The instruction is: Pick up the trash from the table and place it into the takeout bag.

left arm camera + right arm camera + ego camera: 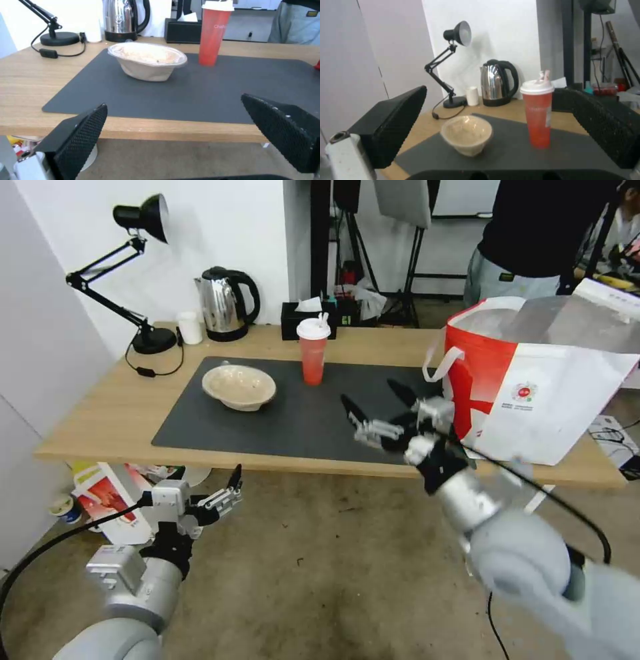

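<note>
The trash on view is a shallow beige bowl (239, 387) and a red translucent cup (313, 360) with a white lid and straw, both standing upright on the dark grey mat (293, 427) of the light-wood table (107, 413); in the head view the bowl sits toward ten o'clock on the mat and the cup toward twelve, near each other but apart, the cup just in front of a black tissue box (297, 320); the takeout bag (533, 380), white with a broad red panel, a white loop handle and a small red logo, stands open-mouthed at the table's three o'clock end, its silver lining showing at the rim; the right gripper (379, 410) hangs over the mat's near edge, just beside the bag's red panel, its black fingers spread wide with nothing between them; its own camera looks past both textured fingers (400, 117) at the bowl (467, 135) and the cup (537, 112), with the kettle (496, 82) and the desk lamp (451, 62) behind; the left gripper (230, 490) is parked below the table's front edge at about seven o'clock, over the floor, its fingers likewise apart and empty; its camera shows the two finger pads (80, 137) framing the bowl (148, 61) and the cup (213, 32) on the mat (200, 95); along the table's back edge, from ten o'clock rightward, stand the black desk lamp (127, 273), a small plain white cup (190, 327) and a steel kettle (225, 303).
</note>
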Tool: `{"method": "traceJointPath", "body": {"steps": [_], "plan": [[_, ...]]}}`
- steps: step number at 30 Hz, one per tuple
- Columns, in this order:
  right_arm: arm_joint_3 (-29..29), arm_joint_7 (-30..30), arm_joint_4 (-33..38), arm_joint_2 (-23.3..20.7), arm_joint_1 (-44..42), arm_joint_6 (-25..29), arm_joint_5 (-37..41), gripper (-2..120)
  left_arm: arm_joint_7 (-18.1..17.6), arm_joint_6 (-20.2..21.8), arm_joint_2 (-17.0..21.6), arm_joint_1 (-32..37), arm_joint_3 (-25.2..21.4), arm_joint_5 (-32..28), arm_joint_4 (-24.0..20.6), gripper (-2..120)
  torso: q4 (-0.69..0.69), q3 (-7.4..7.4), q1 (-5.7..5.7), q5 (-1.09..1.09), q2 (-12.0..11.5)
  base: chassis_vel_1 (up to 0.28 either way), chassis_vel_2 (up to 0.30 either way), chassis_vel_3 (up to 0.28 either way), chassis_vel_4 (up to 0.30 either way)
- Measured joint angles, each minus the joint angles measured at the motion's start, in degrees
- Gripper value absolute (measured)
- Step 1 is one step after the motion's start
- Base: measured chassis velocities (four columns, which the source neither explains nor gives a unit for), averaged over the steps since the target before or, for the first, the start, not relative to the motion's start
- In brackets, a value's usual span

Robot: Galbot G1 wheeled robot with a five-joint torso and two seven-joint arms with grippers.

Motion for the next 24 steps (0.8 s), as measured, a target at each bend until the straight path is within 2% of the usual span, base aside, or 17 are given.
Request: {"method": "traceJointPath", "body": {"steps": [6,9,14,24], "plan": [[-6.0,0.3,-5.8,2.3,9.4,-1.4,3.4,100,0.1,0.2,-0.5,0.0,0.0,0.0,0.1,100,0.0,0.0,0.0,0.01,0.0,0.0,0.0,0.0,0.0],[-9.2,2.4,-8.2,3.7,15.2,-4.4,5.4,100,0.1,0.3,-0.8,0.0,0.0,0.1,0.4,100,0.0,0.0,0.0,0.0,0.0,0.0,0.0,0.0,0.0],[-11.9,4.9,-10.8,5.3,21.0,-9.7,7.8,100,0.1,0.3,-0.8,0.0,-0.2,0.2,0.4,100,0.0,0.0,0.0,0.0,0.0,0.0,0.0,0.0,0.0],[-13.5,6.5,-14.8,7.8,27.0,-18.7,12.6,100,0.1,0.4,-1.1,-0.1,0.0,0.3,1.0,100,-0.01,0.0,0.0,-0.01,0.0,0.0,0.0,0.0,0.0]]}}
